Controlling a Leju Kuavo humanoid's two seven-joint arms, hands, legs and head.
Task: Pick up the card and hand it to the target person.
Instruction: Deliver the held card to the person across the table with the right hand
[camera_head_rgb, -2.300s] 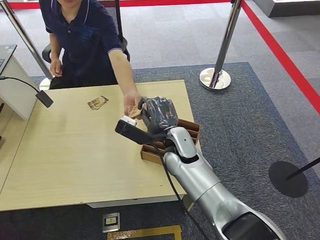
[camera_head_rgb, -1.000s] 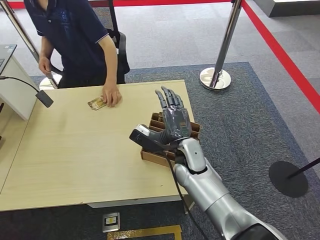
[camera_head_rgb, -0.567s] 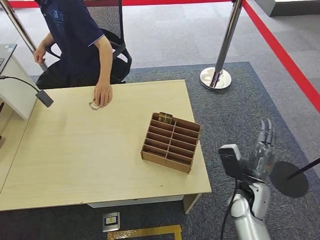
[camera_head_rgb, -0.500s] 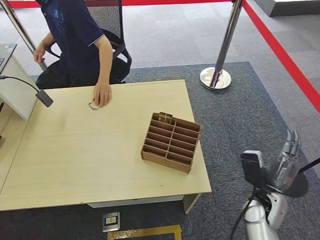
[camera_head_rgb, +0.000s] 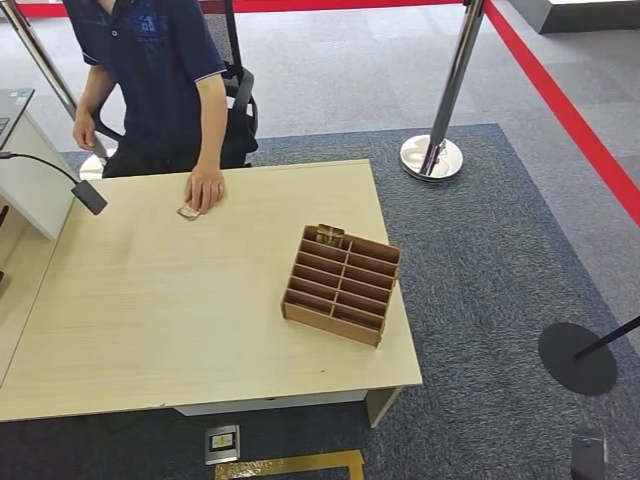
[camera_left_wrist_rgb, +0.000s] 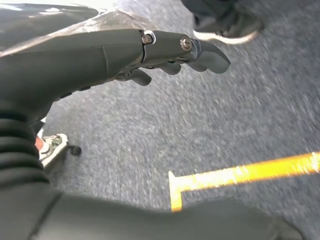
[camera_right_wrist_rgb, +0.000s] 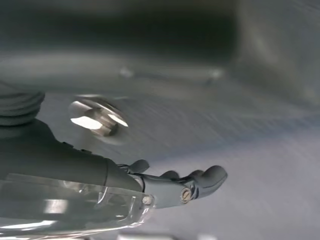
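Head view: card delivered, right arm gone from over the bench.

Head view: the right arm, which reached across the wooden tray (camera_head_rgb: 341, 283) a moment ago, has dropped almost out of sight, and the card (camera_head_rgb: 188, 211) now lies on the bench (camera_head_rgb: 151, 310) at its far side, partly under the person's hand (camera_head_rgb: 204, 187); I judge the handover done, with nothing left but to rest. Left wrist view: the left hand (camera_left_wrist_rgb: 113, 52) hangs over grey carpet (camera_left_wrist_rgb: 226, 120) near a yellow floor line (camera_left_wrist_rgb: 241, 174), its fingers (camera_left_wrist_rgb: 188, 47) stretched out straight, close side by side, holding nothing. Right wrist view: the right hand (camera_right_wrist_rgb: 113, 185) is lowered too, in a blurred picture, its fingers (camera_right_wrist_rgb: 196, 182) extended and holding nothing.
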